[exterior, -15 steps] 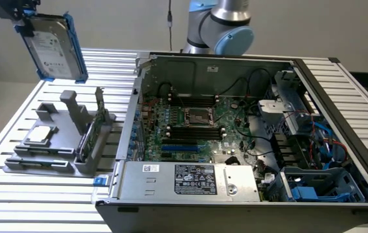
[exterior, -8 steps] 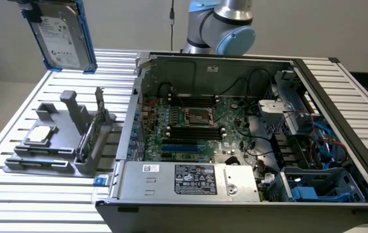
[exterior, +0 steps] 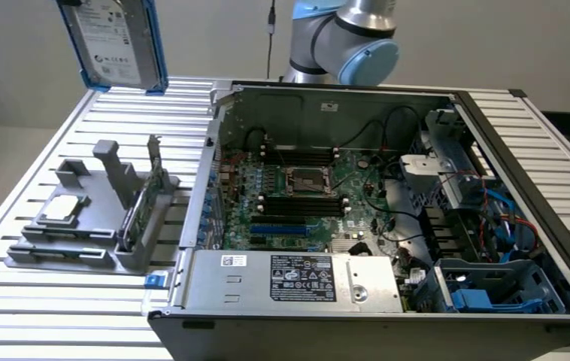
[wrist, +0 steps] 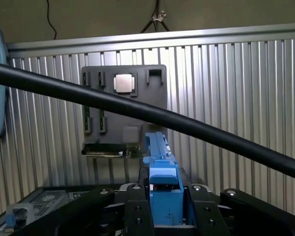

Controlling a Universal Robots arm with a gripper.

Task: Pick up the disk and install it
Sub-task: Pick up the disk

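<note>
The open computer case (exterior: 365,331) stood on the counter (exterior: 24,316). The fixture block (exterior: 95,218) sat just beside it on the exterior view's left, with a chip (exterior: 62,208) lying on it. The disk (exterior: 116,41) hung upright above the counter, behind the block.

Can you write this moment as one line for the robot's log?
pincer: shut on disk | disk: upright, in the air | computer case: open, disk not yet inside
</note>
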